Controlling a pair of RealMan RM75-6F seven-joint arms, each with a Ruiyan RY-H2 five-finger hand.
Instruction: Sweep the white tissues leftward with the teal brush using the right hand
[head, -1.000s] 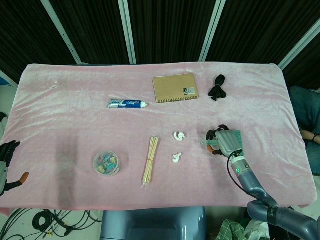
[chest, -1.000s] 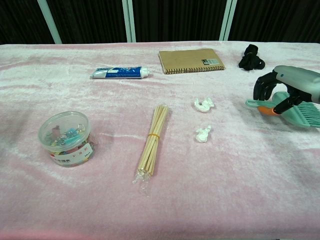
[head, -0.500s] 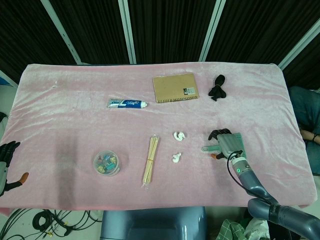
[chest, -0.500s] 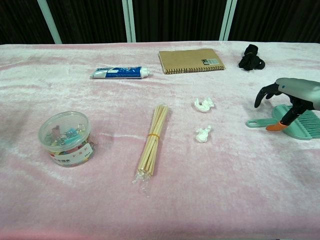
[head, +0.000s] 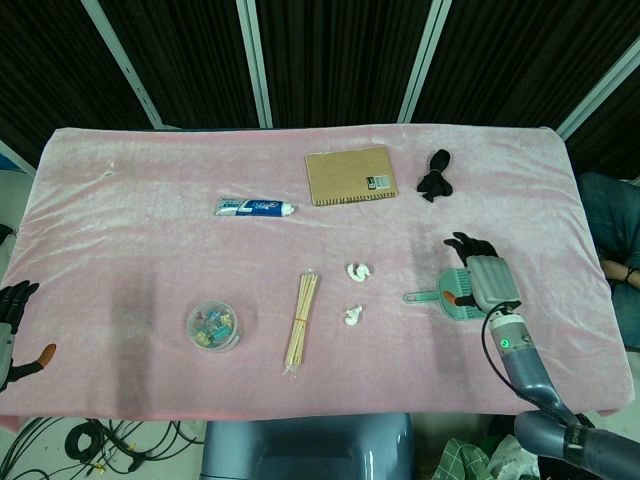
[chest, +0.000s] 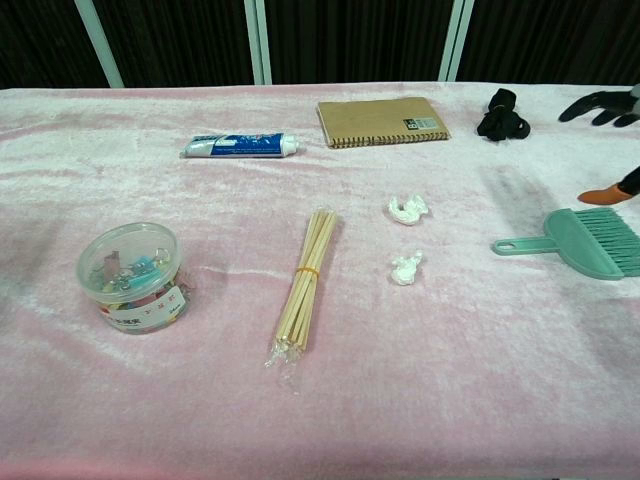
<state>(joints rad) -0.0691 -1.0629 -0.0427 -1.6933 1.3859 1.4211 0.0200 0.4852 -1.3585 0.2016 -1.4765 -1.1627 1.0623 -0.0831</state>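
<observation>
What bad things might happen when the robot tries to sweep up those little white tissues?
The right hand holds nothing; the teal brush lies flat on the table, so gripping it may push it away instead.

The two tissues are small and apart, so one stroke might miss one.

The bundle of sticks lies just left of them, so swept tissues may bump into it.

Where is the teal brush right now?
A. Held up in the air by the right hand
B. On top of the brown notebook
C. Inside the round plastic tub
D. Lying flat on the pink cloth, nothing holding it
D. The teal brush lies on the pink cloth, and the right hand is lifted off it with fingers spread.
</observation>
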